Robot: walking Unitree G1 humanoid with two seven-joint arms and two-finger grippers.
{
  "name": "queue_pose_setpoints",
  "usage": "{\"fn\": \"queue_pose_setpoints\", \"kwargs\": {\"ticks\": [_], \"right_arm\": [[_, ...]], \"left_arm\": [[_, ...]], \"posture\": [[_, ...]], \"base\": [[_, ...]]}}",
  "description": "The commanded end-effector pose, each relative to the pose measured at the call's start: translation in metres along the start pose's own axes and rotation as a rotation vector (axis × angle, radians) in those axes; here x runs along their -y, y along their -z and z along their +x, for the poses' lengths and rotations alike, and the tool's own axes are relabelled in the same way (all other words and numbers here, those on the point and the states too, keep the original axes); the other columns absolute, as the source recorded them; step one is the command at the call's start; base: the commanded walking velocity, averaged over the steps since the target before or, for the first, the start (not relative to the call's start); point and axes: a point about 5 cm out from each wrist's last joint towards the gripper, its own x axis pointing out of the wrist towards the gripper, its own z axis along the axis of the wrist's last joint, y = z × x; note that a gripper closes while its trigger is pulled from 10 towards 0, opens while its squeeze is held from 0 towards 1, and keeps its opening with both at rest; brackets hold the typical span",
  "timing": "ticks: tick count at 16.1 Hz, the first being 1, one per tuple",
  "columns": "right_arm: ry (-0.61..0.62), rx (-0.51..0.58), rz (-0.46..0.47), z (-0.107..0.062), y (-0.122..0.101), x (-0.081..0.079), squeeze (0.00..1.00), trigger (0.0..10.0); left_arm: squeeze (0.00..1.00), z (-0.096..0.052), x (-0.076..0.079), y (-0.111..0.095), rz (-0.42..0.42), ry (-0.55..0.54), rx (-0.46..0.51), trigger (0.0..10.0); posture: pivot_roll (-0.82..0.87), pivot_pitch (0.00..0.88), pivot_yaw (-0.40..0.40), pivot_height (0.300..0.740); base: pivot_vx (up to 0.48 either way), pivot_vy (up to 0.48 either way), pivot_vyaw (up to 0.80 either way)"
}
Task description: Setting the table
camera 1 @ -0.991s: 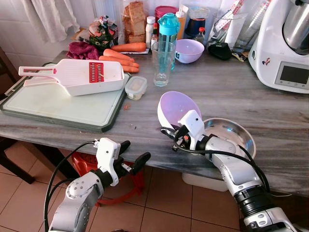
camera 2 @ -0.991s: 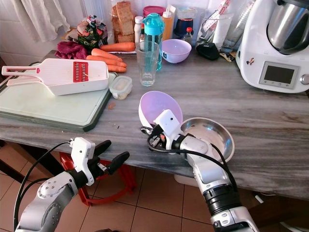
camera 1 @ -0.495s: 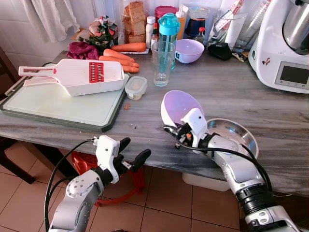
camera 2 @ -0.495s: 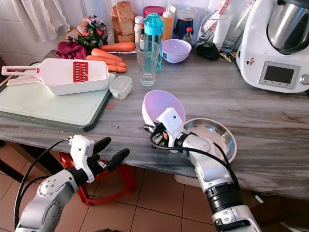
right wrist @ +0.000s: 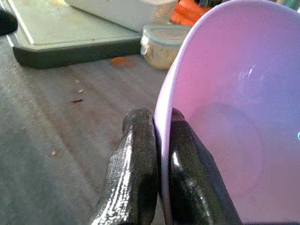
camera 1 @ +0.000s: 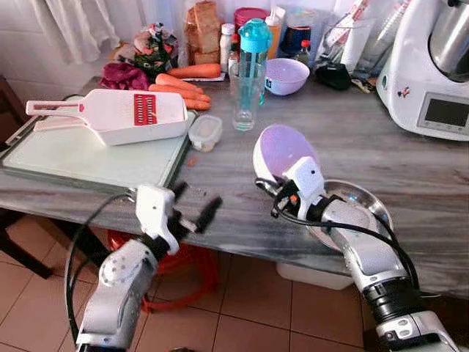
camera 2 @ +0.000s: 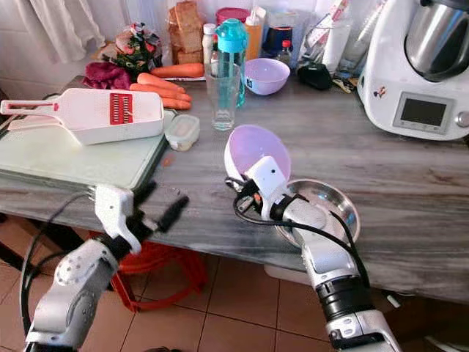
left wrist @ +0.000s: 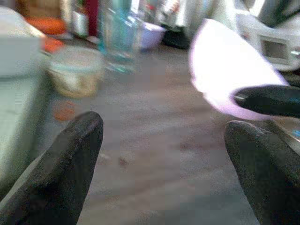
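A lilac plastic bowl [camera 1: 281, 151] is held tilted on its side just above the grey marble table, behind and to the left of a shallow steel bowl [camera 1: 360, 202]. My right gripper [camera 1: 276, 192] is shut on the lilac bowl's rim; its two fingers [right wrist: 136, 159] pinch the thin edge. My left gripper [camera 1: 193, 206] is open at the table's front edge, left of the bowl, with nothing between its fingers [left wrist: 70, 154]. A second lilac bowl [camera 1: 287, 76] stands at the back by a tall clear glass [camera 1: 247, 96].
A green cutting board [camera 1: 80, 158] carries a white mandoline slicer [camera 1: 117, 115]. A small lidded tub [camera 1: 205, 133], carrots [camera 1: 179, 88], a teal bottle [camera 1: 255, 45] and jars crowd the back. A white kitchen machine [camera 1: 432, 70] stands at the right. A red stool [camera 1: 179, 260] sits below.
My right gripper has carried the lilac bowl up and to the right. My left gripper has risen to the table's front edge.
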Motion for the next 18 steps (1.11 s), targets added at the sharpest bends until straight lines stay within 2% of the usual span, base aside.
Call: {"fn": "queue_pose_setpoints", "kwargs": {"ticks": [1,3,5,10,13,14,18], "right_arm": [[0.035,0.042,-0.038,-0.005,-0.009,0.004,0.0,10.0],[0.074,0.053,-0.027,-0.009,-0.007,0.004,0.0,10.0],[0.192,0.085,-0.015,-0.014,-0.005,0.006,0.0,10.0],[0.215,0.082,0.003,-0.017,-0.003,0.004,0.0,10.0],[0.157,0.05,0.007,-0.013,-0.001,0.002,0.0,10.0],[0.087,0.007,-0.016,-0.012,0.002,-0.002,0.0,10.0],[-0.059,-0.05,-0.05,-0.013,0.002,-0.004,0.0,10.0]], "left_arm": [[0.0,0.0,-0.007,0.002,0.029,-0.062,-0.01,10.0],[0.0,0.0,-0.013,0.004,0.071,-0.137,-0.022,10.0],[0.0,0.001,-0.021,0.007,0.093,-0.261,-0.022,10.0],[0.0,0.004,-0.013,0.012,0.093,-0.225,-0.026,10.0],[0.0,0.005,-0.015,0.014,0.094,-0.243,-0.035,10.0],[0.0,0.004,-0.016,0.016,0.067,-0.249,-0.051,10.0],[0.0,0.004,-0.015,0.019,0.043,-0.232,-0.07,10.0]], "posture": [[0.06,0.054,-0.003,0.74],[0.06,0.052,-0.002,0.74],[0.06,0.046,0.0,0.74],[0.05,0.043,0.004,0.74],[0.05,0.045,0.0,0.74],[0.05,0.046,-0.001,0.74],[0.05,0.053,0.003,0.74]], "base": [[0.0,0.0,0.0],[0.0,0.0,0.0],[0.0,0.0,0.0],[0.0,0.0,0.0],[0.0,0.0,0.0],[0.0,0.0,0.0],[0.0,0.0,0.0]]}}
